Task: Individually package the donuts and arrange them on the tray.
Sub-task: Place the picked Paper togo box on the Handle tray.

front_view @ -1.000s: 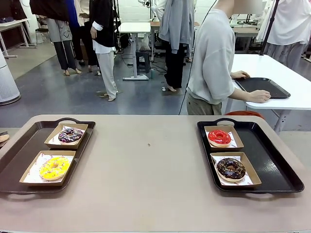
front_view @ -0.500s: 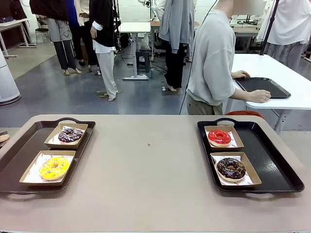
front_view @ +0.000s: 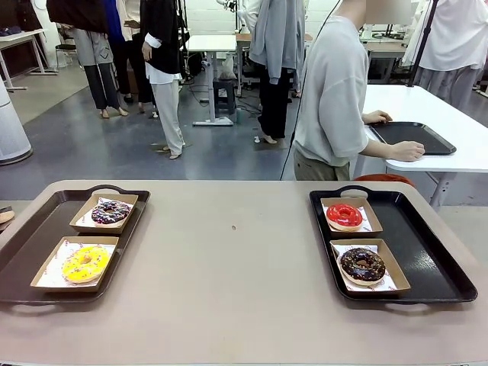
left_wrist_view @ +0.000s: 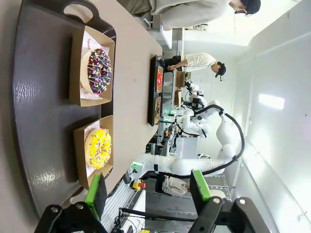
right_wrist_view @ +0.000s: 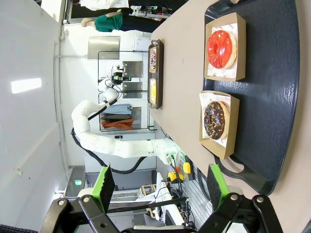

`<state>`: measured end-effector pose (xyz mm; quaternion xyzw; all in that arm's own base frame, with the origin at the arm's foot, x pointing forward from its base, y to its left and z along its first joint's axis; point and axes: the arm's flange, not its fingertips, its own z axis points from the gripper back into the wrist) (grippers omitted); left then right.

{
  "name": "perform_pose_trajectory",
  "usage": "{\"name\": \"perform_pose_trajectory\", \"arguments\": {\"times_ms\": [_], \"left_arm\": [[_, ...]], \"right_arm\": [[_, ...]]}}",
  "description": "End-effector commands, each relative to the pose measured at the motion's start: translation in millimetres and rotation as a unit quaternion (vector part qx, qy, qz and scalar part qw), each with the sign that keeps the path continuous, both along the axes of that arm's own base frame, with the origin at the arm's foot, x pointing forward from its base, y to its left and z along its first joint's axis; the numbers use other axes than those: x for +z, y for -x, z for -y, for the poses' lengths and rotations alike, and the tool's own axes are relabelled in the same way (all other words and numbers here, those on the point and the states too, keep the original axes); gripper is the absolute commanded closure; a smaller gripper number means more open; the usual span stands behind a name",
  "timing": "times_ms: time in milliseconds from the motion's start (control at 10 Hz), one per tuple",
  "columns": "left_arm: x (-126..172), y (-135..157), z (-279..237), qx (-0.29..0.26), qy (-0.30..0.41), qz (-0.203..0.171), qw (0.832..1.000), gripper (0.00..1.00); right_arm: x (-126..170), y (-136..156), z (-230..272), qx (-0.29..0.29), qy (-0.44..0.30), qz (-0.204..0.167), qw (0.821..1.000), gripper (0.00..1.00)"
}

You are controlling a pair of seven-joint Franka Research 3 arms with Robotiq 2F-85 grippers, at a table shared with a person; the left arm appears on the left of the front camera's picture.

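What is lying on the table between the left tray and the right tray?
Nothing: in the front view the tan table is bare between the left tray and the right tray, apart from one tiny dark speck.

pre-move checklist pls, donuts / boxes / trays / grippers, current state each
1. All four donuts boxed: ok. Yellow donut, purple donut, red donut and chocolate donut each sit in their own cardboard box.
2. Boxes on trays: ok. Two on the left tray, two on the right tray, none overhanging a rim.
3. Left gripper free: ok. Jaws open, nothing between them, hanging above the left tray's edge.
4. Right gripper free: ok. Jaws open, empty, above the right tray's near end.
5. Person clear of the table: ok. They stand turned away at another table behind.
6. Boxes closed: no; they look like open trays with no lids.
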<state>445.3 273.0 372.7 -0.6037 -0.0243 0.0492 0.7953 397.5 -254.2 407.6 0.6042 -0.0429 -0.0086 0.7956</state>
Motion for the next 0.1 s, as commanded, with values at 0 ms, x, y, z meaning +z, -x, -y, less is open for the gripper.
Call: {"name": "perform_pose_trajectory", "arguments": {"times_ms": [0], "left_arm": [[2.1,-0.7,-0.4,0.004,0.003,0.002,1.0,0.1]], "right_arm": [[1.0,1.1,-2.3,-0.004,0.003,-0.003,1.0,0.0]]}}
